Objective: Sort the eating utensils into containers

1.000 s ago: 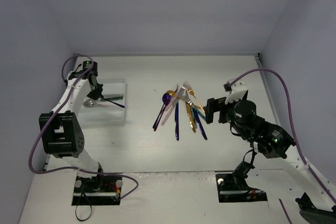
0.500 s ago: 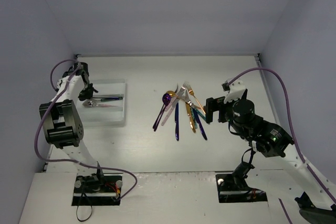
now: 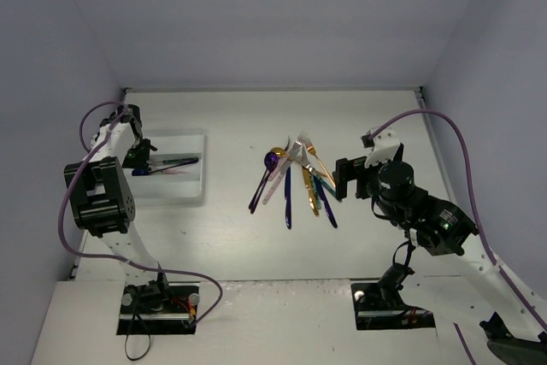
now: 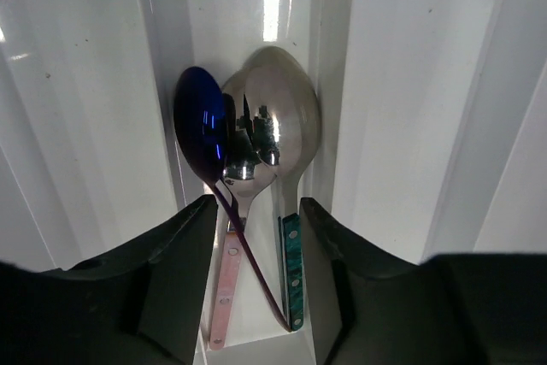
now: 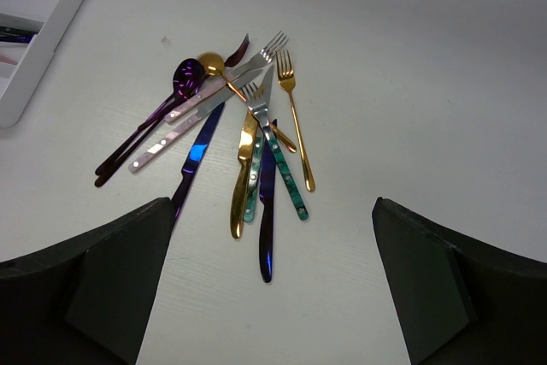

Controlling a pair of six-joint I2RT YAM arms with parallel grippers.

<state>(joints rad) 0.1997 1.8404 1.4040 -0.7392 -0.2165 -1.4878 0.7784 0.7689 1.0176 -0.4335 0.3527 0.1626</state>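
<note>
Top external: the left gripper (image 3: pixel 141 158) hangs over the white cutlery tray (image 3: pixel 184 192). The loose cutlery pile (image 3: pixel 295 181) lies mid-table.
Left wrist: jaws parted, and three spoons (image 4: pixel 275 117) lie unheld in one compartment.
Right wrist: the right gripper (image 5: pixel 269 211) is spread wide. Expect light, stiff, slick handles (pinch mid-handle).

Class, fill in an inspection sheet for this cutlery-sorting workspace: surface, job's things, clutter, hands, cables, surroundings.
Surface: white table.
Job's things: white tray at left holds three spoons overlapping in one compartment, one a blue spoon; the unsorted utensil pile lies mid-table.
Clutter: nothing seen.
Hands: left hand open over the spoon handles; right hand open, empty, beside the pile.
Cables: purple cable on the left arm and on the right arm.
Surroundings: plain pale walls on three sides.
</note>
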